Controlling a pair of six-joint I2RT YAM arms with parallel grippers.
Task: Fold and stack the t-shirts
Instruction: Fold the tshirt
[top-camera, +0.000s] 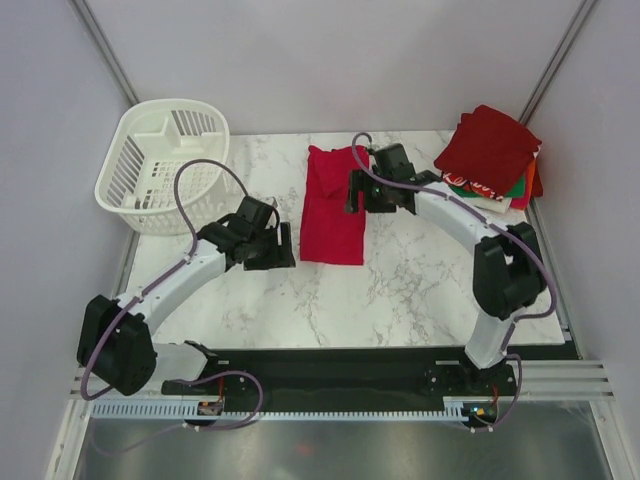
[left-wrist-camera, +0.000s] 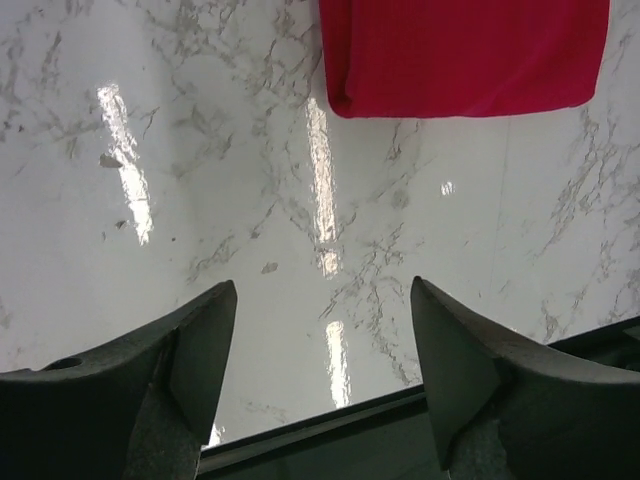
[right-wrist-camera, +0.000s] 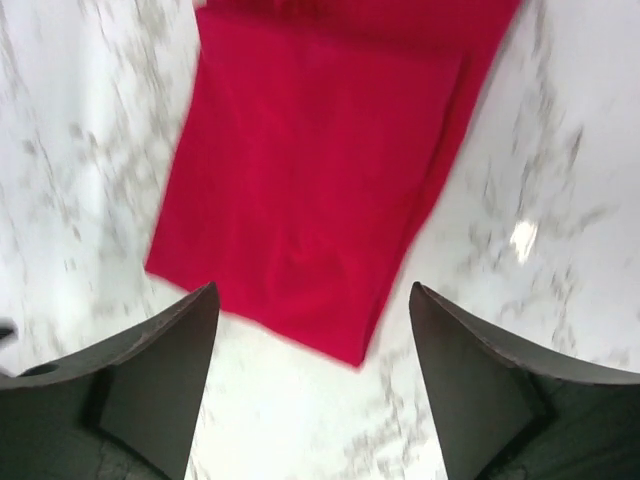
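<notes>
Holding nothing, wide apart: left jaws beside the long red shirt's near end, right jaws beside its far half.

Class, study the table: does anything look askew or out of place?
Yes. At the far right corner, the top dark red shirt sits turned cornerwise, not squared with the folded shirts beneath it.
</notes>
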